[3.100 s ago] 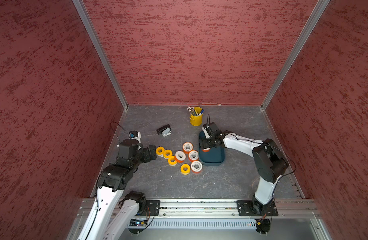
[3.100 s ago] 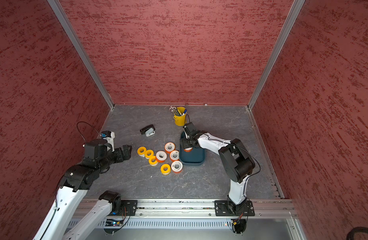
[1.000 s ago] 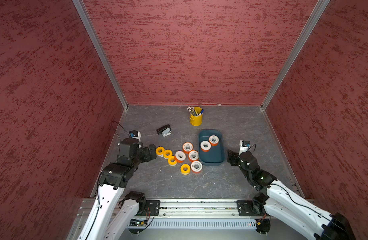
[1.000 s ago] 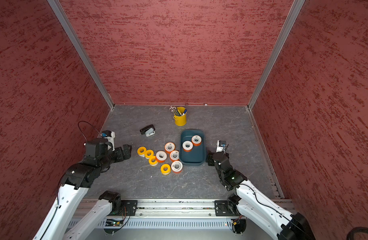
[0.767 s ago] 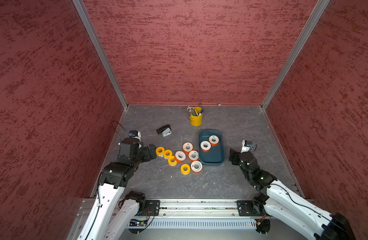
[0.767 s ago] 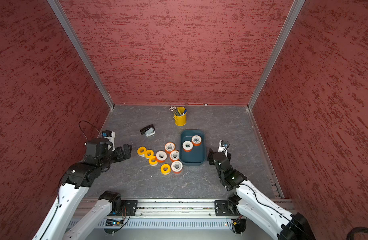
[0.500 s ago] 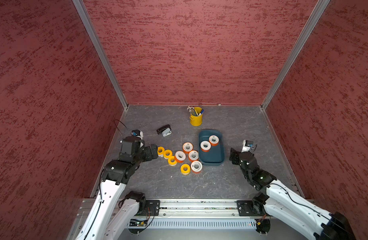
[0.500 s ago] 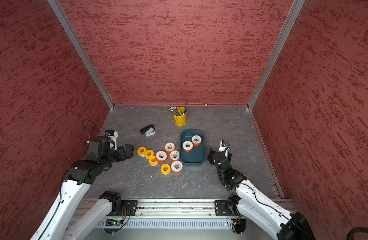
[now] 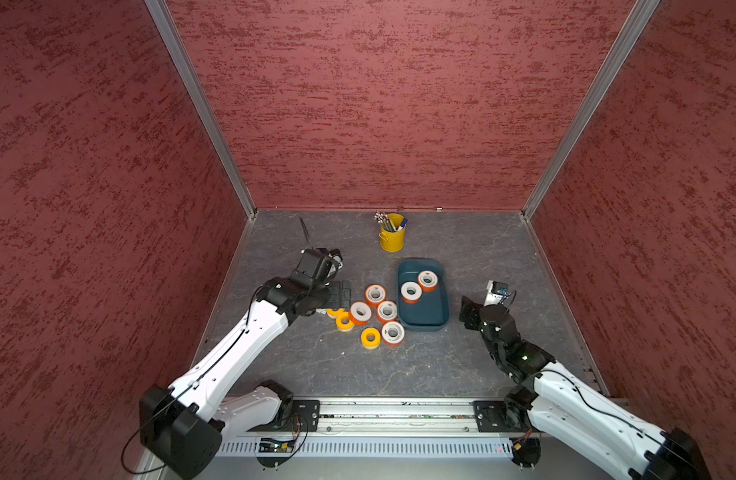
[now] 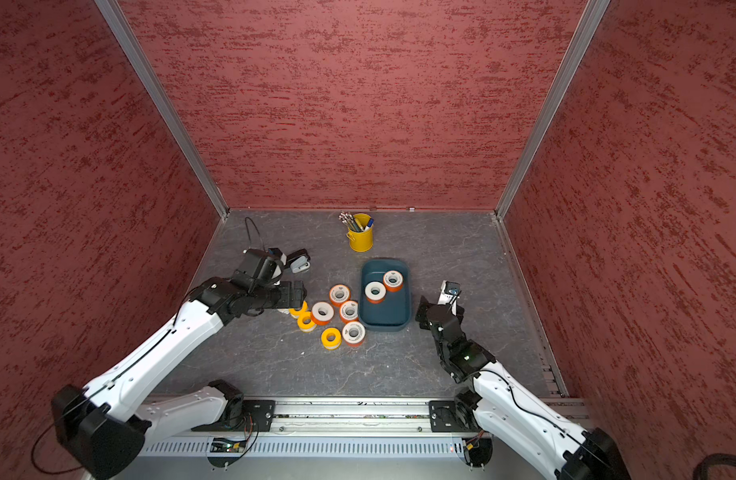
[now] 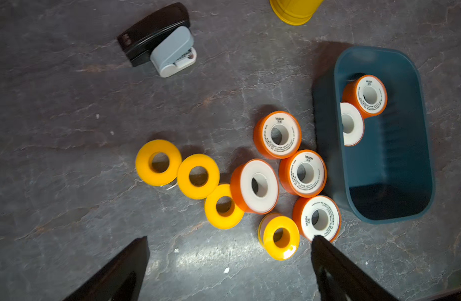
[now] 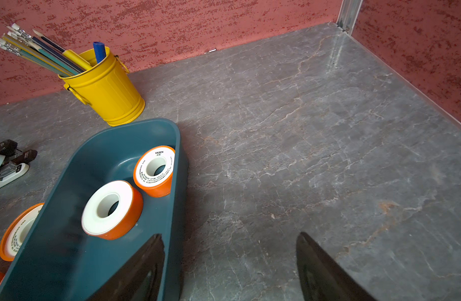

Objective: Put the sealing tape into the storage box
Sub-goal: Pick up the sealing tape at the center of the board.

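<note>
My left pincer (image 11: 229,238) hangs wide and empty over eight sealing tape (image 11: 259,186) rolls bunched on the desk (image 9: 316,361) just beside the storage box (image 9: 430,309), probably lining up a pick; right pincer (image 12: 229,234), wide and empty, sits clear of the box's two rolls.

place: we see a robot lab cell
evidence: 3 red panel walls (image 9: 378,104), aluminium posts (image 9: 200,108), base rail (image 9: 391,415)
</note>
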### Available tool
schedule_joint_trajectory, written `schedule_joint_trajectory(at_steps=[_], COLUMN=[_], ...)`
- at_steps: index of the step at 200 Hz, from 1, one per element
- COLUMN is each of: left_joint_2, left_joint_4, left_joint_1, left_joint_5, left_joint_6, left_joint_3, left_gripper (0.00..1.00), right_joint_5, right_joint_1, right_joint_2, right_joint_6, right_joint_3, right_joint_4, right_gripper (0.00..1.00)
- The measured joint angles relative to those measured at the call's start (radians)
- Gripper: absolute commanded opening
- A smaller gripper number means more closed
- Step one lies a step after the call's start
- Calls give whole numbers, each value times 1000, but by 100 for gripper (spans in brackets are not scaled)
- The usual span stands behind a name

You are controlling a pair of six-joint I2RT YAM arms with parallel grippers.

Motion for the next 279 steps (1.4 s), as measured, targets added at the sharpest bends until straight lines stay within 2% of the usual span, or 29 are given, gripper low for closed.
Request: schedule_joint_trajectory(at_steps=[72,131,159,218,279], left_joint_2=[544,796,866,920,907], left_joint_4=[100,82,68,50,63], left_joint_1=[-36,-39,-53,-103,-128], left_joint_5=[3,39,28,0,-46], left_joint_6=[-15,-6,-6,-24,-50], left_joint_3=[326,548,589,587,486], left_gripper=[100,100,100,100,100], right_joint_5=[-7,-11,-16,-19,-23], right_joint_1=[0,0,0,0,0], right_joint_2=[-71,-95,-96,-108,-102], right_joint_6=[-4,-4,-4,-4,-4], right_joint_3=[-23,-30,-30,-30,-30], right_joint_4=[-3,-7,-8,-8,-8], right_gripper=[81,82,82,82,82])
